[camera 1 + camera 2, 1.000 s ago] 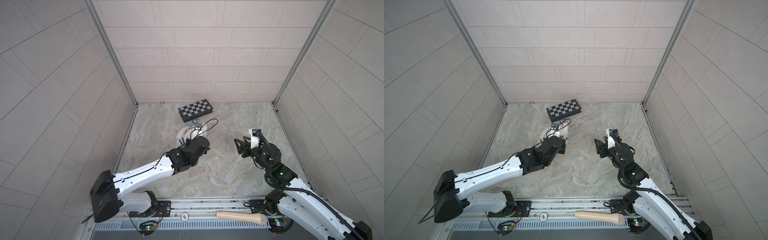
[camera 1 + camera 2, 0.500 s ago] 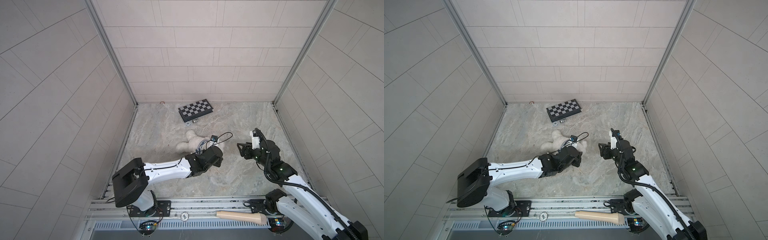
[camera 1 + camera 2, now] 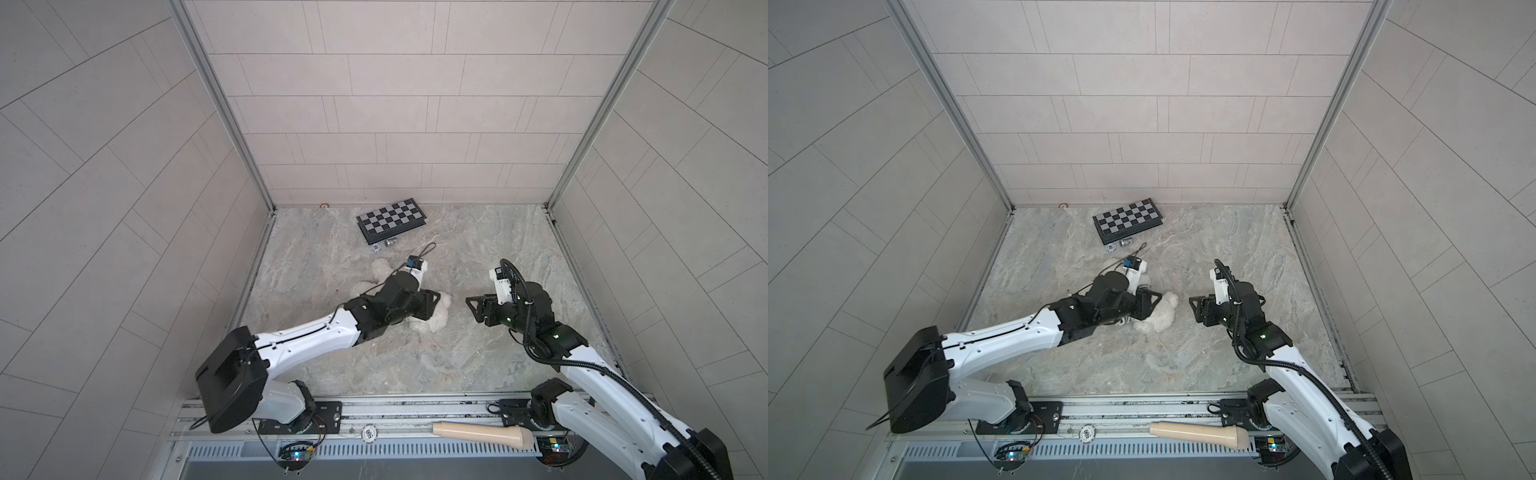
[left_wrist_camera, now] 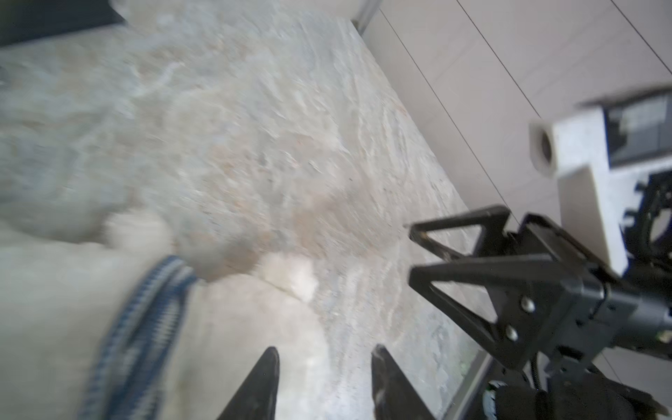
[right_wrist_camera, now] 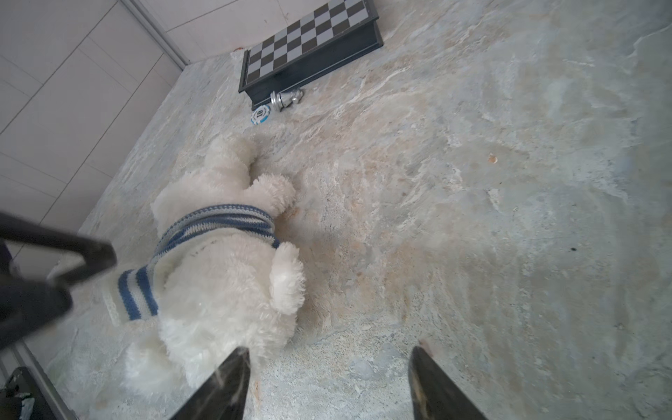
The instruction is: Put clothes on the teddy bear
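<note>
The teddy bear (image 5: 225, 291) is fluffy and white and lies on the marble table, its head toward my right arm. A blue-and-white striped shirt (image 5: 218, 222) sits bunched round its body just behind the head, with one sleeve (image 5: 138, 294) sticking out. My left gripper (image 3: 434, 305) (image 4: 324, 352) hovers over the bear's head (image 3: 439, 319), open, nothing between its fingers. My right gripper (image 3: 471, 309) (image 5: 329, 354) stands open just right of the head, empty, one fingertip close to the fur. In both top views my left arm hides most of the bear (image 3: 1160, 319).
A folded chessboard (image 3: 391, 219) lies at the back, with a silver chess piece (image 3: 390, 242) and a poker chip (image 3: 376, 248) in front of it. A beige handle-shaped object (image 3: 482, 434) rests on the front rail. Tiled walls close in three sides.
My left gripper has moved a little to the right, still by the bear. The right gripper has opened wider.
</note>
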